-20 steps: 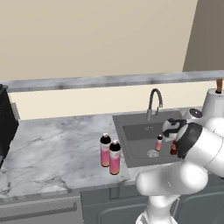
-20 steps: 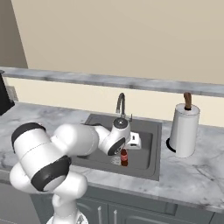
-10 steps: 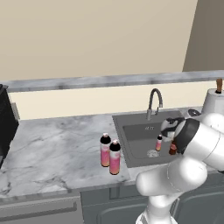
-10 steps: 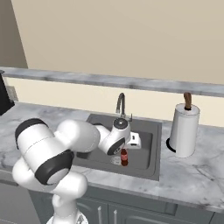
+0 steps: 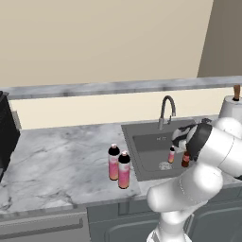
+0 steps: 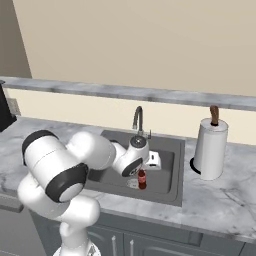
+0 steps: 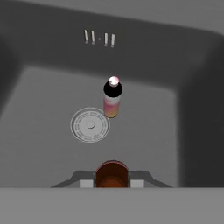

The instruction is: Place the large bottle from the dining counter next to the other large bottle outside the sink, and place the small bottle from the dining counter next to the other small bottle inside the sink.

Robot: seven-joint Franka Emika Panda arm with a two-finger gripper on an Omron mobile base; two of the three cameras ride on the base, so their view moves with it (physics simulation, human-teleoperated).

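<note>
The brown bottle (image 7: 112,174) is pinched upright in the gripper (image 7: 112,183) inside the sink (image 6: 172,186), near the drain (image 7: 90,125), with the pale bottle (image 7: 112,100) stood a little beyond it on the basin floor.

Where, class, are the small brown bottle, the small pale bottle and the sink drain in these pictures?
small brown bottle (image 6: 142,179): right base view, on its red label.
small pale bottle (image 7: 112,101): hand view, on its body just under the dark cap.
sink drain (image 7: 90,125): hand view, on the round grille's centre.
</note>
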